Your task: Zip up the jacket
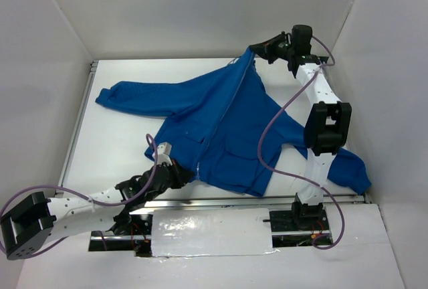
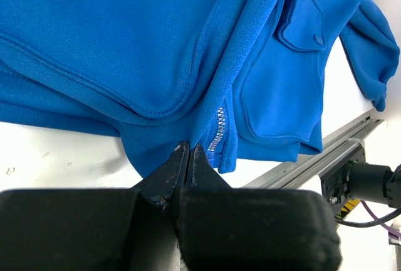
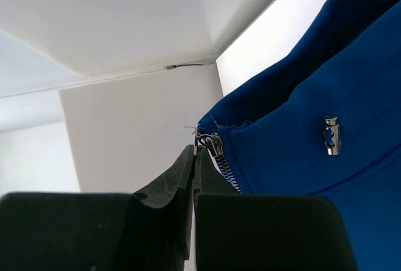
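Tightly, left pincer (image 2: 190, 151) nips jacket (image 2: 125, 45) hem edge.

1. The right end effector (image 3: 195, 153) fills the bottom of the view, its two black fingers (image 3: 172, 180) pressed together with no gap between them.
2. The fingertips pinch the small metal zipper pull (image 3: 209, 142) at its near edge.
3. The royal-blue jacket (image 3: 326, 208) spreads to the right of the end effector. Its top corner ends at the fingertips, with a few loose threads.
4. Pale zipper teeth (image 3: 227, 174) run down from the pull, close along the right finger's edge.
5. Farther right, a metal cord lock (image 3: 331, 135) lies on the fleece, well apart from the fingertips.
6. Beyond the fingers and to their left stand plain white walls (image 3: 125, 127).
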`<action>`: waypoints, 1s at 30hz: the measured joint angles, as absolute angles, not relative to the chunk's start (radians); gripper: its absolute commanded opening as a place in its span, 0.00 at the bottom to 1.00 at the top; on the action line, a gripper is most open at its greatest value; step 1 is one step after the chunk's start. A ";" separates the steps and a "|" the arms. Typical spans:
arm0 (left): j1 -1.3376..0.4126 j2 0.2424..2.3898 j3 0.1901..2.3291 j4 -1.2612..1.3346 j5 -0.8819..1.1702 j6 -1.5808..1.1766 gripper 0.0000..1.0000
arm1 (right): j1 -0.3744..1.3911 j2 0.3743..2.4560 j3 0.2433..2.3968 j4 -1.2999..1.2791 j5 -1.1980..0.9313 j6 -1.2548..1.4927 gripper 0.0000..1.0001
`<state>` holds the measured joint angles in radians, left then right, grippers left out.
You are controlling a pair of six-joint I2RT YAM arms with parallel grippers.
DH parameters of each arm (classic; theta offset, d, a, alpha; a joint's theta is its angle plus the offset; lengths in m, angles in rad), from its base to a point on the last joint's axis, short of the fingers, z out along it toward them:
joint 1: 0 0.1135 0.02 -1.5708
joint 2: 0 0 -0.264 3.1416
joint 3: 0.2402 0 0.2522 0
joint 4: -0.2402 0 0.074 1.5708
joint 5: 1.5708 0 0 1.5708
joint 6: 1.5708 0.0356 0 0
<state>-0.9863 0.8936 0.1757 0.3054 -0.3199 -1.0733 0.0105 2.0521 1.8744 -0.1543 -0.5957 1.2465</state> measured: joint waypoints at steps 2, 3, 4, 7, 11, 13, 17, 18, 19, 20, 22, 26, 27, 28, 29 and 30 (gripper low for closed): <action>-0.988 0.894 0.176 0.299 -0.321 -1.074 0.00 | 0.010 2.055 1.874 -0.155 -0.601 1.238 0.00; -0.988 0.895 0.176 0.296 -0.321 -1.073 0.00 | 0.010 2.057 1.874 -0.155 -0.604 1.235 0.00; -0.989 0.896 0.178 0.291 -0.321 -1.073 0.00 | 0.010 2.059 1.874 -0.155 -0.606 1.232 0.00; -0.990 0.898 0.200 0.252 -0.327 -1.072 0.00 | 0.010 2.075 1.876 -0.152 -0.607 1.224 0.00; -0.992 0.871 0.237 0.175 -0.364 -1.079 0.00 | 0.011 2.166 1.966 -0.157 -0.637 1.214 0.06; -0.992 0.844 0.250 0.140 -0.392 -1.089 0.00 | 0.011 2.234 2.032 -0.159 -0.665 1.214 0.06; -0.992 0.793 0.258 0.062 -0.441 -1.132 0.06 | 0.017 2.339 2.084 -0.142 -0.693 1.218 0.10; -0.992 0.786 0.258 0.039 -0.451 -1.143 0.10 | 0.020 2.358 2.090 -0.144 -0.696 1.218 0.16; -0.992 0.780 0.258 0.016 -0.461 -1.157 0.15 | 0.023 2.373 2.095 -0.146 -0.697 1.220 0.25; -0.992 0.774 0.258 -0.011 -0.471 -1.165 0.19 | 0.025 2.381 2.098 -0.145 -0.695 1.221 0.40; -0.994 0.762 0.261 -0.088 -0.481 -1.185 0.31 | 0.026 2.387 2.104 -0.143 -0.667 1.216 0.50; -1.003 0.740 0.265 -0.239 -0.497 -1.192 0.70 | 0.007 2.378 2.166 -0.123 -0.607 1.185 0.63; -1.003 0.734 0.270 -0.267 -0.500 -1.200 0.76 | 0.003 2.367 2.172 -0.120 -0.594 1.177 0.63; -1.003 0.728 0.279 -0.296 -0.503 -1.203 0.78 | 0.001 2.353 2.174 -0.119 -0.584 1.168 0.63; -1.003 0.724 0.291 -0.319 -0.505 -1.205 0.82 | -0.004 2.337 2.175 -0.120 -0.575 1.159 0.63; -1.004 0.719 0.308 -0.340 -0.508 -1.206 0.83 | -0.007 2.323 2.176 -0.121 -0.566 1.152 0.64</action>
